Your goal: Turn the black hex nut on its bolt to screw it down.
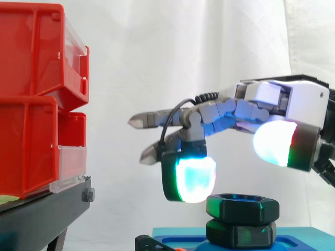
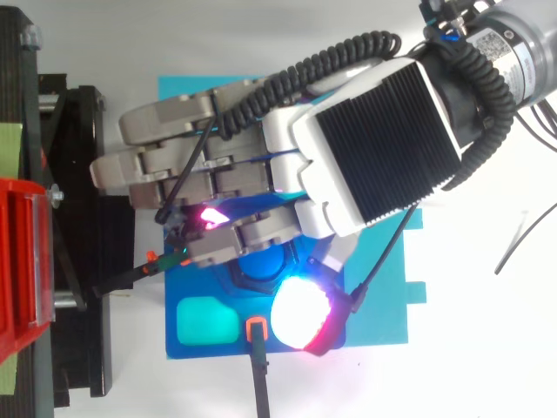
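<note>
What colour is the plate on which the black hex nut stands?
The plate is blue; the top view shows it best.

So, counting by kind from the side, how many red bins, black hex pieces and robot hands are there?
Red bins: 2, upper bin, lower bin
Black hex pieces: 2, top piece, bottom piece
Robot hand: 1
Total: 5

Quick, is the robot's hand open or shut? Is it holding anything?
Hand: open, fingers relaxed over the black hex nut, not gripping it.
</note>
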